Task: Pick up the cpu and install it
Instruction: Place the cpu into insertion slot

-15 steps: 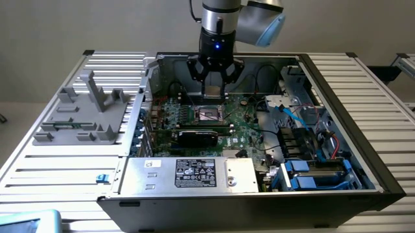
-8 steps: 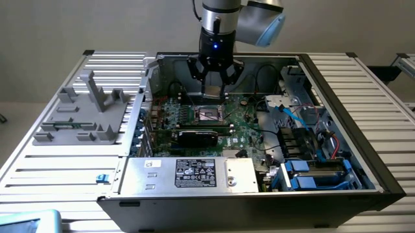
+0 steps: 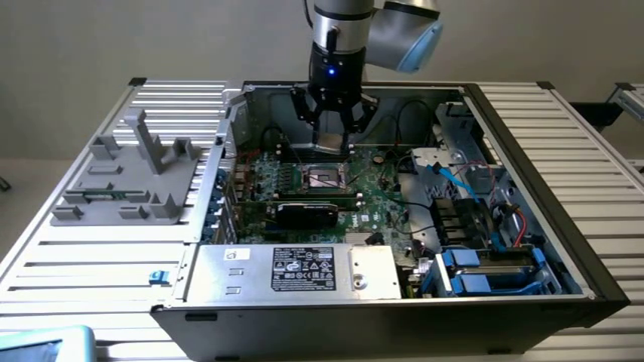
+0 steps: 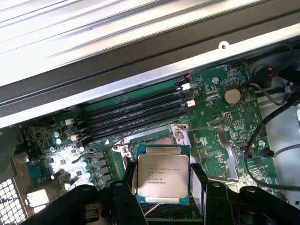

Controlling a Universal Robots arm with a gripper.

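My gripper [image 4: 162, 174] is shut on the cpu [image 4: 161, 174], a flat square chip with a silver metal top and a green edge, held by two opposite sides between the black fingers [image 4: 129, 176]. In the exterior view the gripper [image 3: 331, 147] hangs inside the open computer case [image 3: 523, 162] with the cpu [image 3: 330, 142] a short way above the dark square socket [image 3: 326, 178] on the green motherboard [image 3: 387, 192]. In the wrist view the socket's metal frame [image 4: 180, 133] lies just beyond the chip.
A grey plastic fixture with upright posts [image 3: 136, 170] stands on the slatted table at the exterior view's left. Black memory slots [image 4: 136, 115], a coin battery [image 4: 232, 96], cables [image 3: 458, 181], a power supply box [image 3: 292, 271] and blue drive bays [image 3: 493, 271] surround the socket.
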